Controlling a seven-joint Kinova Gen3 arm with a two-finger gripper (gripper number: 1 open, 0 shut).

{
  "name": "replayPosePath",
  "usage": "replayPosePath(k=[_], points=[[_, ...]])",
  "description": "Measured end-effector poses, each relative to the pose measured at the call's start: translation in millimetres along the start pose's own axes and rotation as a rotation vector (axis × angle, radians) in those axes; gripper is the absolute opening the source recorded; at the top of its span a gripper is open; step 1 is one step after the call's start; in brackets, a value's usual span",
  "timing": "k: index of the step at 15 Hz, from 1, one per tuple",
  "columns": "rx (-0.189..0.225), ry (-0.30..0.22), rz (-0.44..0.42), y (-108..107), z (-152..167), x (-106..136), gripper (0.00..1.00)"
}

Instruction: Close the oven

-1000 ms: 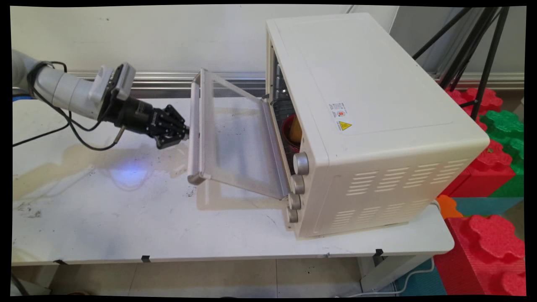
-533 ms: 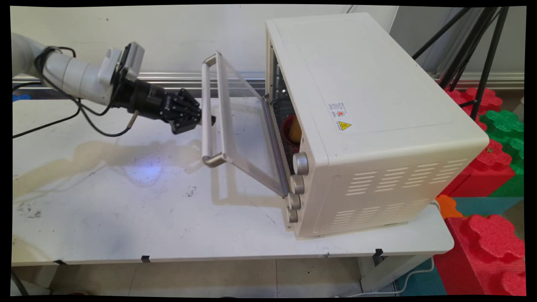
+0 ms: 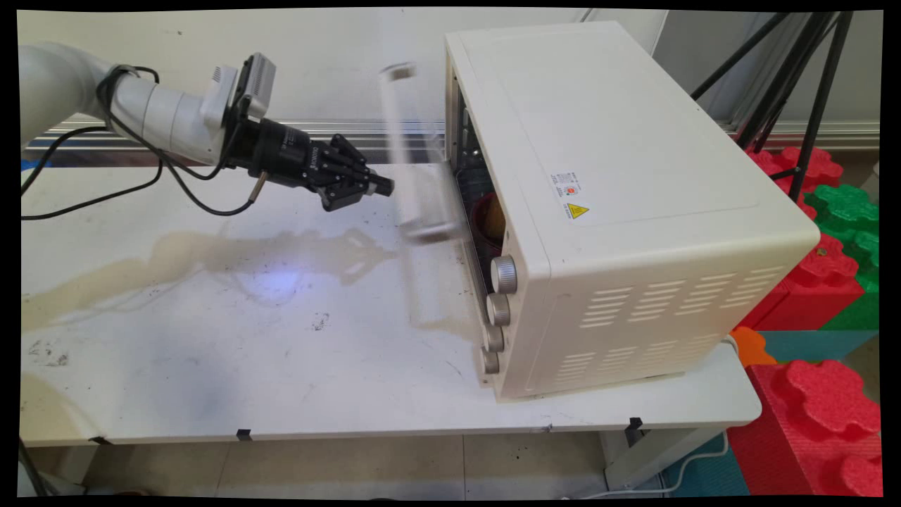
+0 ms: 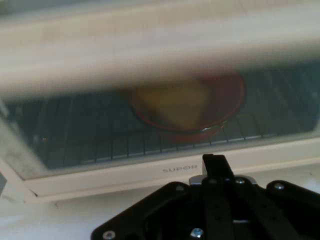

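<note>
The gripper [image 3: 376, 186] reaches in at a downward slant from the left, level with the oven's front; its fingers are pressed together and grip nothing. Just to its right stands the oven door [image 3: 422, 169], hinged at the bottom edge, blurred and almost upright — whether the fingertips touch it cannot be told. The handle [image 3: 433, 232] runs crosswise to the gripper's reach, along the door's free edge. Right again sits the oven [image 3: 619, 211], knobs [image 3: 496, 310] down its near front corner. Behind the glass, on the rack [image 4: 90, 145], rests a red bowl [image 4: 225, 107] holding something yellow [image 4: 175, 102].
</note>
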Motion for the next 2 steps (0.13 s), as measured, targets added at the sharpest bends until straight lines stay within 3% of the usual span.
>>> replayPosePath(k=[2], points=[[-0.003,-0.003,0.01,0.1,2.0,2.9,0.0]])
